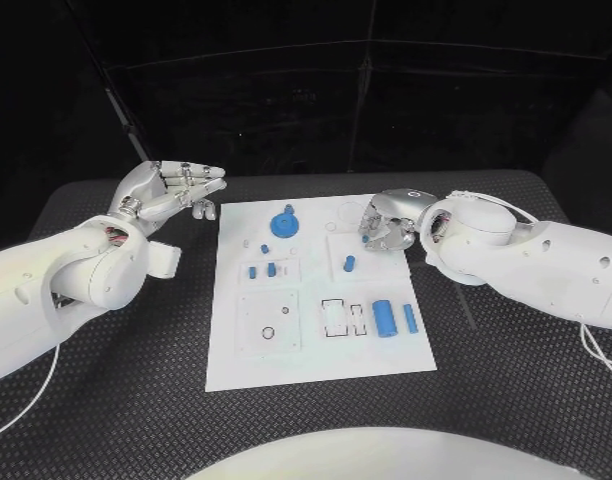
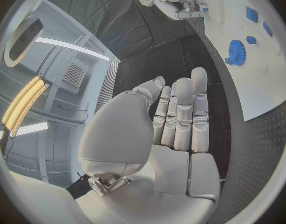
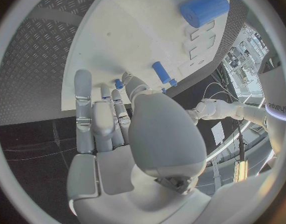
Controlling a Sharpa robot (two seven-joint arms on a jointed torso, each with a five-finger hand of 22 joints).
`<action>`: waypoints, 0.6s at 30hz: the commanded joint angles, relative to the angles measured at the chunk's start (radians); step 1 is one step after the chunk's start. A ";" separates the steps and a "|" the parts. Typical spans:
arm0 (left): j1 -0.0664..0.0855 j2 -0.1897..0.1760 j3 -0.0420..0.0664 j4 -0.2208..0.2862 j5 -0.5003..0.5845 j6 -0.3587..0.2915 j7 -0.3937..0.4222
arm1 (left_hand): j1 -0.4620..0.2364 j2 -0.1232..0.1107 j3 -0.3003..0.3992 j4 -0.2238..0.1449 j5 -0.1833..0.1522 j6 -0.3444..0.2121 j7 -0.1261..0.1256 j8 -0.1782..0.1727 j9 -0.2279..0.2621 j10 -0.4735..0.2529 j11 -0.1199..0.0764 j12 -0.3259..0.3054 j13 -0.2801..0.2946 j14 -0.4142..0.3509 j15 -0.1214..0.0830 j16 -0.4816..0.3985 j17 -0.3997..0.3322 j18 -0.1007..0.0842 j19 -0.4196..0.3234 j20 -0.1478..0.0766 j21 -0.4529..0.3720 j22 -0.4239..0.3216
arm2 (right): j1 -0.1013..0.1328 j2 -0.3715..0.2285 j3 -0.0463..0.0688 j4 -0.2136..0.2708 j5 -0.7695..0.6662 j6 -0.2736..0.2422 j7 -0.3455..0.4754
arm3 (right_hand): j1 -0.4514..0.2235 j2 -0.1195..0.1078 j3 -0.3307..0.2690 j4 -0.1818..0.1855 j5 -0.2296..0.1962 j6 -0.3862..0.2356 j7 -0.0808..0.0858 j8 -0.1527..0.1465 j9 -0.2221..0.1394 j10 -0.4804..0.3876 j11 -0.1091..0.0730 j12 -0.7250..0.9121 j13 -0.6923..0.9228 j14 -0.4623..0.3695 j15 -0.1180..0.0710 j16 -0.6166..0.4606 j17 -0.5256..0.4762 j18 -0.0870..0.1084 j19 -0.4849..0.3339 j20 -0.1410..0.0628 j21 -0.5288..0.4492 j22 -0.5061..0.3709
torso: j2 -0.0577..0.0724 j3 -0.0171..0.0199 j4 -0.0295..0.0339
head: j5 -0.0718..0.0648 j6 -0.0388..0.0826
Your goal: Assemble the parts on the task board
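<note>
The white task board (image 1: pixel 321 345) lies in the middle of the table. On it are a blue gear (image 1: pixel 286 222), several small blue parts (image 1: pixel 262 270), a short blue peg (image 1: pixel 348 264), a thick blue cylinder (image 1: pixel 386 317) and a thin blue peg (image 1: pixel 410 318). My left hand (image 1: pixel 174 190) hovers off the board's far left corner, palm sideways and fingers straight (image 2: pixel 183 117), holding nothing. My right hand (image 1: pixel 387 222) hangs over the board's far right corner with fingers loosely bent (image 3: pixel 96 117) and thumb near them; I see a small blue part between them. The cylinder (image 3: pixel 204 8) and short peg (image 3: pixel 160 72) lie beyond its fingertips.
The board has empty recesses near its front, left (image 1: pixel 267 325) and middle (image 1: pixel 342 317). Black textured table (image 1: pixel 537 400) surrounds the board on all sides. White cables (image 1: pixel 602 350) trail from my right arm. The left wrist view shows the gear (image 2: pixel 235 52) and my right hand (image 2: pixel 180 6).
</note>
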 commanded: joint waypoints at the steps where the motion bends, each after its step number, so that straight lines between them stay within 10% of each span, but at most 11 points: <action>1: 0.001 0.002 0.001 0.001 0.027 -0.005 0.025 | -0.005 0.006 -0.007 -0.001 -0.001 0.001 -0.001 0.005 -0.001 -0.001 0.001 0.005 0.001 -0.007 -0.002 -0.004 -0.001 0.021 -0.007 0.001 -0.007 -0.002 | -0.001 0.004 0.000 0.002 0.012 -0.006 0.022 | 0.024 0.007 0.033 -0.007 -0.011 0.028 -0.010 0.012 0.003 0.029 -0.007 0.009 0.002 0.040 -0.011 0.022 0.024 -0.012 0.009 -0.005 0.028 0.030 | 0.000 0.0010 -0.0008 | 0.002 -0.003; 13: 0.000 0.005 0.001 -0.005 0.030 -0.004 0.018 | -0.003 0.007 -0.007 -0.002 -0.001 0.001 0.000 0.005 -0.001 -0.002 0.001 0.006 0.001 -0.008 -0.003 -0.006 -0.003 0.021 -0.007 0.001 -0.009 -0.003 | -0.003 0.017 -0.001 -0.007 -0.010 0.050 -0.003 | 0.036 0.018 0.116 -0.039 -0.015 0.111 -0.038 0.040 0.009 0.118 -0.039 0.026 0.012 0.039 -0.034 0.061 0.063 -0.019 0.007 -0.027 0.090 0.094 | 0.000 0.0015 -0.0014 | 0.001 -0.010; 18: -0.001 0.006 0.001 -0.005 0.030 -0.002 0.014 | -0.001 0.008 -0.008 -0.004 -0.001 0.001 0.000 0.005 -0.001 -0.003 0.002 0.007 0.001 -0.009 -0.003 -0.007 -0.004 0.021 -0.007 0.001 -0.010 -0.004 | -0.004 0.024 -0.021 -0.010 -0.058 0.073 -0.032 | 0.030 0.015 0.124 -0.043 -0.015 0.113 -0.038 0.037 0.007 0.120 -0.040 0.022 0.012 0.040 -0.034 0.069 0.073 -0.020 0.006 -0.028 0.098 0.103 | -0.001 0.0016 -0.0003 | 0.001 -0.014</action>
